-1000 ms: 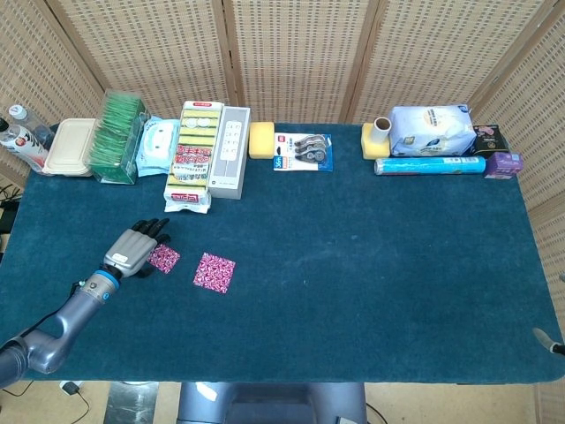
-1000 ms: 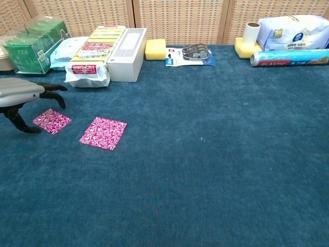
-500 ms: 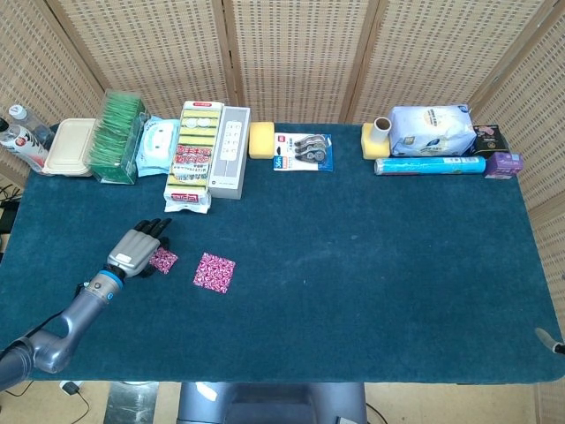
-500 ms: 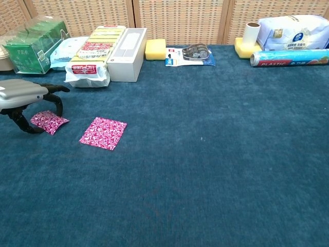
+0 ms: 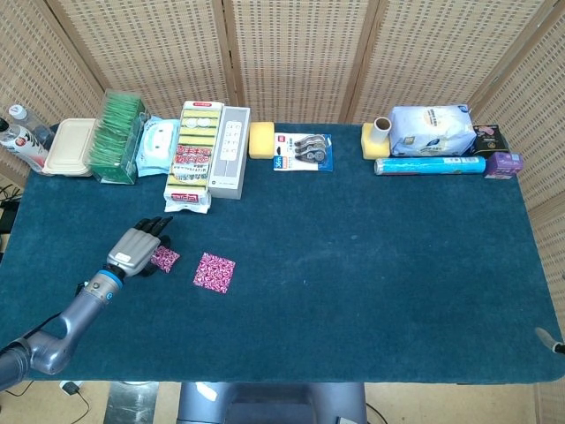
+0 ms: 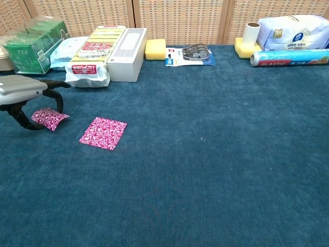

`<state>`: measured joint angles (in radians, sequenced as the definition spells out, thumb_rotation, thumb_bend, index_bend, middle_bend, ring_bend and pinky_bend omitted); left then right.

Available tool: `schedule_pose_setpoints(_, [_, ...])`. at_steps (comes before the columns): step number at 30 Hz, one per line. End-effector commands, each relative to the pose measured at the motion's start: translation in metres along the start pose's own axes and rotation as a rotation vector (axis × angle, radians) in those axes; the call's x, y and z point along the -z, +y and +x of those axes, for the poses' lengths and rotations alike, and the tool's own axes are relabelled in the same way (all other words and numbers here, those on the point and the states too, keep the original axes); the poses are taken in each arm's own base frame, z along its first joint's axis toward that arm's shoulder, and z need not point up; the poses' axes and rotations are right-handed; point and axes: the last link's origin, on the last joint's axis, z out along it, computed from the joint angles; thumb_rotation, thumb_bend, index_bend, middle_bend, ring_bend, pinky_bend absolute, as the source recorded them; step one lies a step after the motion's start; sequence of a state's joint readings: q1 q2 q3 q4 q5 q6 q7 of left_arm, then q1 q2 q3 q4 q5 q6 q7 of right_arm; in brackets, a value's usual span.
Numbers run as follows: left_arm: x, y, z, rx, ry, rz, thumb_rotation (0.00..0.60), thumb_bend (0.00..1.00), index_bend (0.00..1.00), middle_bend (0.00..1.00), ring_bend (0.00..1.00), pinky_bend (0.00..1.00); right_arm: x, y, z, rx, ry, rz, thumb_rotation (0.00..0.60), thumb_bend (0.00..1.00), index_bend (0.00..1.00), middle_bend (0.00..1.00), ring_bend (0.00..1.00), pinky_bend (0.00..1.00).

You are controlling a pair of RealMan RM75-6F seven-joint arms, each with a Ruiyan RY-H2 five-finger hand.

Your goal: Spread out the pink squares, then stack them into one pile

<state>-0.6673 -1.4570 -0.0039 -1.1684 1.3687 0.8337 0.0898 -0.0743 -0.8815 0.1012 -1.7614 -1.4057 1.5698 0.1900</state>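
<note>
Two pink patterned squares are on the dark teal table (image 5: 353, 265). One pink square (image 5: 214, 271) (image 6: 103, 133) lies flat, left of centre. A smaller-looking pink square (image 5: 164, 259) (image 6: 50, 118) sits just left of it, its near edge bent up off the cloth. My left hand (image 5: 137, 249) (image 6: 25, 95) arches over this square and pinches it between the thumb and a finger. At the table's near right corner a grey sliver (image 5: 549, 340), which may be my right hand, shows too little to judge.
Along the back edge stand a green tea box (image 6: 31, 43), wipes (image 5: 157, 146), sponge packs (image 5: 192, 155), a white box (image 5: 229, 150), a yellow sponge (image 5: 262, 140), tape rolls (image 5: 303, 151), a white bag (image 5: 431, 129) and a blue wrap roll (image 5: 430, 165).
My left hand has closed its fingers on the left pink square and drawn it slightly back and up, so the square now curls off the cloth. The other square has not moved.
</note>
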Motion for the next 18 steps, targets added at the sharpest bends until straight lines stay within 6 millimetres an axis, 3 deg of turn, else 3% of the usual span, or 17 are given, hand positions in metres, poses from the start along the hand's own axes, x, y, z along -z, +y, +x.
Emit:
schedule_pose_setpoints(1, [0.0, 0.006, 0.009, 0.008, 0.014, -0.016, 0.6, 0.28, 0.42, 0.0, 0.0, 0.09, 0.0, 0.0, 0.0, 0.0, 0.0, 0.001, 0.6, 0.02, 0.21, 0.05, 0.0, 0.0])
schedule_pose_setpoints(6, [-0.003, 0.027, 0.021, 0.023, 0.018, -0.058, 0.6, 0.28, 0.42, 0.0, 0.0, 0.09, 0.0, 0.0, 0.0, 0.0, -0.002, 0.002, 0.6, 0.02, 0.21, 0.05, 0.0, 0.0])
schedule_pose_setpoints(14, [-0.019, 0.092, 0.036, 0.013, -0.009, -0.125, 0.6, 0.28, 0.42, 0.0, 0.0, 0.09, 0.0, 0.0, 0.001, -0.007, -0.003, 0.0, 0.6, 0.02, 0.21, 0.05, 0.0, 0.0])
schedule_pose_setpoints(18, [-0.025, 0.112, 0.036, -0.007, -0.03, -0.11, 0.6, 0.28, 0.42, 0.0, 0.0, 0.09, 0.001, 0.001, 0.002, -0.013, -0.001, 0.001, 0.6, 0.02, 0.21, 0.05, 0.0, 0.0])
